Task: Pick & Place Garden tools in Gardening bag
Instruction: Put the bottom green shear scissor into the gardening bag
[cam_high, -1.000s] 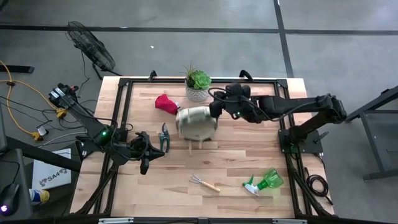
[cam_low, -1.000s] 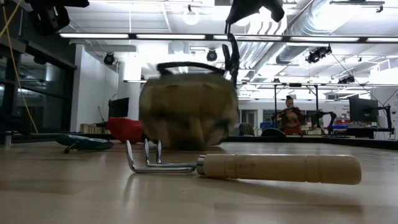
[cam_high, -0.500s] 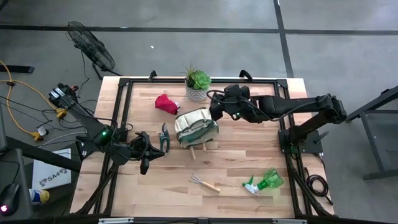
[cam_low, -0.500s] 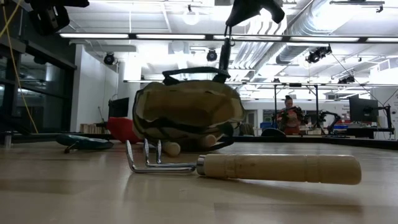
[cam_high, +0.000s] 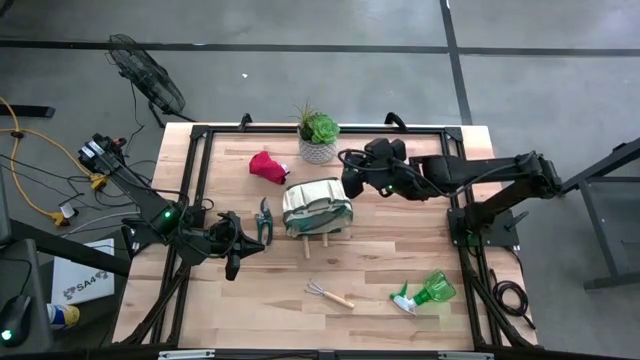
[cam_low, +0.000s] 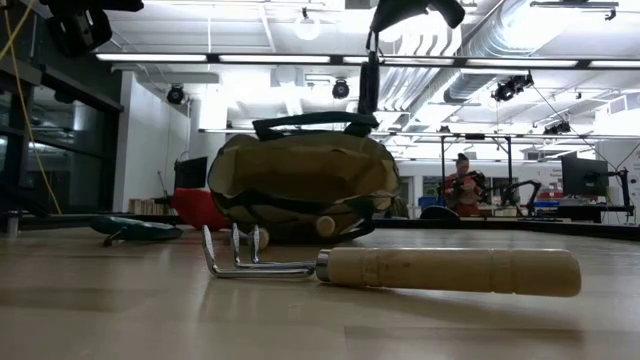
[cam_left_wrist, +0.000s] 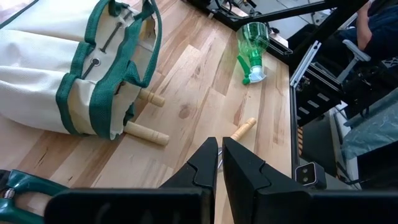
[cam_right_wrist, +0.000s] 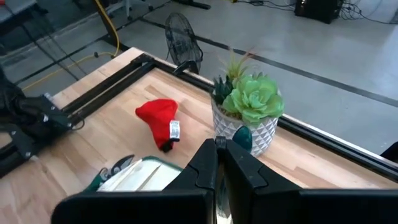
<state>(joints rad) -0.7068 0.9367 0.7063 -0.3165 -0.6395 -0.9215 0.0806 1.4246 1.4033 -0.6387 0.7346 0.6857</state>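
Note:
The gardening bag (cam_high: 317, 208) lies tipped on its side at mid-table, its tan wall on the wood. Two wooden trowel handles (cam_high: 306, 245) stick out of its mouth toward the near edge. My right gripper (cam_high: 347, 183) hangs above the bag's right end, shut on a dark loop handle. My left gripper (cam_high: 240, 252) is shut and holds nothing, at the left beside the pruning shears (cam_high: 264, 220). The red glove (cam_high: 267, 166) lies behind the bag. The hand rake (cam_high: 328, 294) and the green spray bottle (cam_high: 425, 294) lie near the front. My right gripper pinches the bag's dark loop handle (cam_low: 371, 75) between its two shut fingers, coming from the table's right and slanting down. The strap runs taut from the fingers down to the bag's rim. The bag's body rests on the table.
A succulent in a white pot (cam_high: 318, 135) stands at the far edge behind the bag. A dark frame rail (cam_high: 200, 160) borders the tabletop. Bare wood (cam_high: 390, 235) lies between the bag and the spray bottle.
The bag, which stood taller under my right gripper, has sunk and tipped onto its side on the table. The wooden handles now poke out of its mouth. The strap stays in the shut fingers.

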